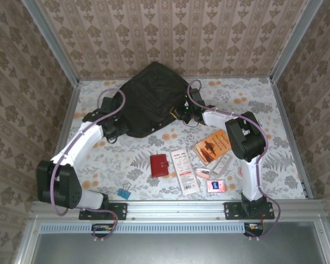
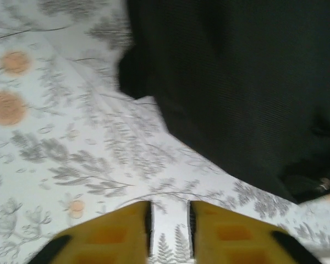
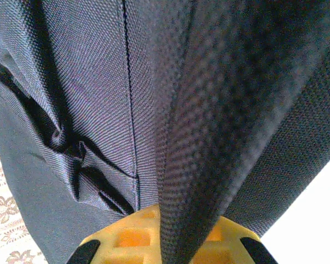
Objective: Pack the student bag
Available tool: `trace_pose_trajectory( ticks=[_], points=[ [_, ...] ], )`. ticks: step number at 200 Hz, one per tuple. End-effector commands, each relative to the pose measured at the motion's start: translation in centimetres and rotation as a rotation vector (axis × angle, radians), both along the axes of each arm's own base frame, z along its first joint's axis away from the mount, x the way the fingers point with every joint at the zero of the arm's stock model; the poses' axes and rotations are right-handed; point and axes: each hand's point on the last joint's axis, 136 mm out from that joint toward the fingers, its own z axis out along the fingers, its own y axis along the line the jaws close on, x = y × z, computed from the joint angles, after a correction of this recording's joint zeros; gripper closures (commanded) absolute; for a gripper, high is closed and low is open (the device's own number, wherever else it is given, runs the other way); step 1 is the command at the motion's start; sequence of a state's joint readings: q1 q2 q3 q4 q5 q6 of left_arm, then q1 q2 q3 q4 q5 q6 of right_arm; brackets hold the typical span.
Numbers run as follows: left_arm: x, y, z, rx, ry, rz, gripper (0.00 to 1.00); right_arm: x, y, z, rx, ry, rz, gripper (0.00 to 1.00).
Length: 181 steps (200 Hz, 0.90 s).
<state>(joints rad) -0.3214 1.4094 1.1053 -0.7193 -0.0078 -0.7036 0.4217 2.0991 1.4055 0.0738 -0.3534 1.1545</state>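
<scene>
Pinching bag (image 1: 148, 94) fabric, your right gripper (image 3: 173, 245) closed on it, your left gripper (image 2: 169, 234) slightly parted, empty, over counter (image 2: 71, 137) beside bag

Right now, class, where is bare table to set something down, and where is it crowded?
Bare cloth: between the right arm and the right wall; between the student bag, left arm and red wallet. Crowded: near right, around the wallet, white packet and orange booklet.

Bright, even light, faint shadows; wrist views blurred, worst on the student bag (image 3: 209, 137).
</scene>
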Motion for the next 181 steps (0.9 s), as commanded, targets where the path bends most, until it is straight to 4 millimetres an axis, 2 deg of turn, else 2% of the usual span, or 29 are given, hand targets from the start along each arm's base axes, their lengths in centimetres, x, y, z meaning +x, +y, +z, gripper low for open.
trace_pose_trajectory(
  ticks=[1,14,31,42,67,84,100,135,181],
  points=[
    [1.4,-3.5,2.1,-0.004,-0.048,-0.124,0.65,-1.1,1.2,2.0,0.032,-0.038,0.068,1.0],
    [2.2,-4.5,2.7,0.017,-0.065,-0.155,0.63,-1.3,1.3,2.1,0.034,-0.044,0.078,1.0],
    [3.4,-5.3,2.3,0.017,-0.059,-0.187,0.61,-1.6,1.4,2.1,0.045,-0.051,0.093,1.0],
    [4.0,-6.2,1.5,-0.011,-0.032,-0.234,0.6,-1.7,1.6,2.3,0.059,-0.061,0.108,1.0],
    [4.4,-7.4,-1.9,-0.058,0.094,-0.283,0.53,-2.0,1.7,2.6,0.071,-0.069,0.115,1.0],
    [3.9,-8.3,-3.4,-0.091,0.143,-0.316,0.47,-2.1,1.7,2.6,0.07,-0.071,0.114,1.0],
    [3.1,-9.1,-4.1,-0.129,0.168,-0.339,0.46,-2.0,1.6,2.5,0.069,-0.068,0.111,1.0],
    [1.6,-9.6,-4.3,-0.18,0.178,-0.366,0.49,-1.9,1.6,1.7,0.07,-0.05,0.108,1.0],
    [-0.5,-11.4,-4.8,-0.193,0.212,-0.481,0.52,-1.3,1.5,1.7,0.081,-0.044,0.104,1.0]
  ],
)
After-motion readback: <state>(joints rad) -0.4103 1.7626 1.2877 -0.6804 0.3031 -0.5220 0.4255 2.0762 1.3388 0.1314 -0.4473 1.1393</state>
